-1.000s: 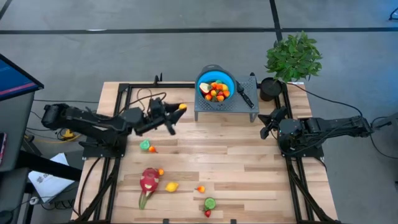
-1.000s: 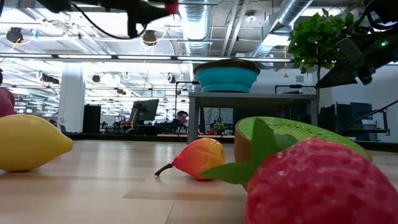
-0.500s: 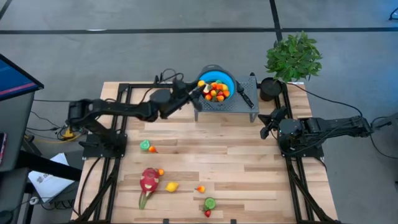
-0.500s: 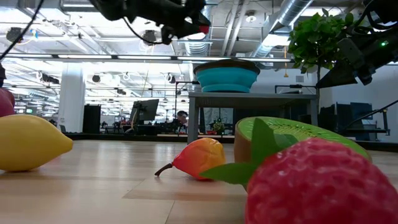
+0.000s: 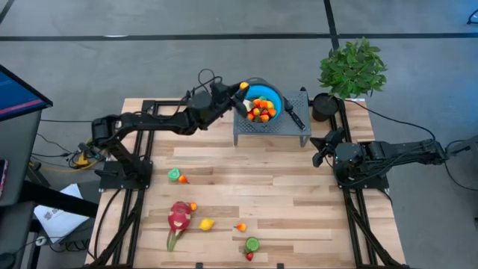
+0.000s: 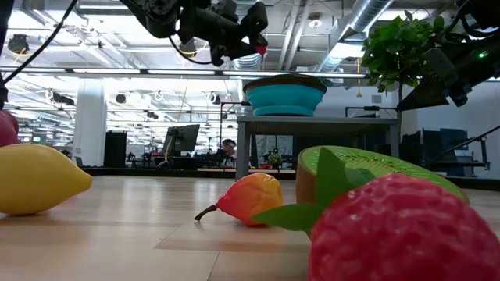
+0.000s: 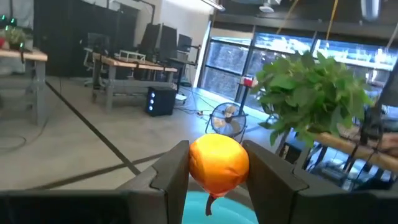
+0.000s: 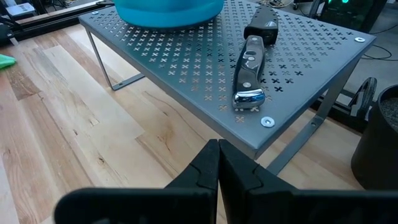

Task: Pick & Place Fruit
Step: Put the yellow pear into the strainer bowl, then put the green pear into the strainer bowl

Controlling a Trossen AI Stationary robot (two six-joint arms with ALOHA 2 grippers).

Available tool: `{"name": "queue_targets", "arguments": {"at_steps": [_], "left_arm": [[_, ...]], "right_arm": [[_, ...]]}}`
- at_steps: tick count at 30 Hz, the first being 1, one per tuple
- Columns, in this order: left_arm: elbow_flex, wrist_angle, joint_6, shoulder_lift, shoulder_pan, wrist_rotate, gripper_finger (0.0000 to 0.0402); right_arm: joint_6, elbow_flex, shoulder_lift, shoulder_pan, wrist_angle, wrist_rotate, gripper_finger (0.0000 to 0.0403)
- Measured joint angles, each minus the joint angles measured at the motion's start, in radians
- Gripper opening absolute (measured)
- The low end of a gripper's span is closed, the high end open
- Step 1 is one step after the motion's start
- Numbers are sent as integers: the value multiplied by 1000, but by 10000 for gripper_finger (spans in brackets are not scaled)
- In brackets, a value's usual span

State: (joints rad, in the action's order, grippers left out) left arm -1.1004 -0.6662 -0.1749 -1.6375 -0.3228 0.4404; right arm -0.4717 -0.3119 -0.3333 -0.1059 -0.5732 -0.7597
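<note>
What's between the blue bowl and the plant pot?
In the high view, a black-handled knife lies on the grey perforated stand, between the blue bowl and the plant pot.

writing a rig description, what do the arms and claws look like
Both arms are dark, jointed, with black cables looping along them. The left claw has two flat, dark, blocky fingers. The right claw has matte black fingers tapering to a wedge. Each arm's base sits on a black frame.

Strawberry (image 6: 402, 230) huge up front, green kiwi half (image 6: 367, 168) just behind it. Small orange fruit (image 6: 248, 197) mid-table, yellow lemon (image 6: 35, 178) far left. Teal bowl (image 6: 284, 95) up on grey stand (image 6: 312, 121). Left gripper (image 6: 251, 30) high, beside bowl, something reddish at fingers. Plant (image 6: 398, 47) at right.
</note>
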Motion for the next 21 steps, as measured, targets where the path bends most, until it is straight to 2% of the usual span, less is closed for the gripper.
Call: {"name": "queue_targets", "arguments": {"at_steps": [5,9,11,21], "left_arm": [[0,0,-67,5,-7,-1,136],[0,0,-28,-3,-6,-100,138],[0,-13,-26,-13,-6,-111,146],[0,-10,-97,-15,-6,-114,253]], "right_arm": [[0,0,0,0,0,0,0],[4,0,0,0,0,0,0],[7,0,0,0,0,0,0],[8,0,0,0,0,0,0]]}}
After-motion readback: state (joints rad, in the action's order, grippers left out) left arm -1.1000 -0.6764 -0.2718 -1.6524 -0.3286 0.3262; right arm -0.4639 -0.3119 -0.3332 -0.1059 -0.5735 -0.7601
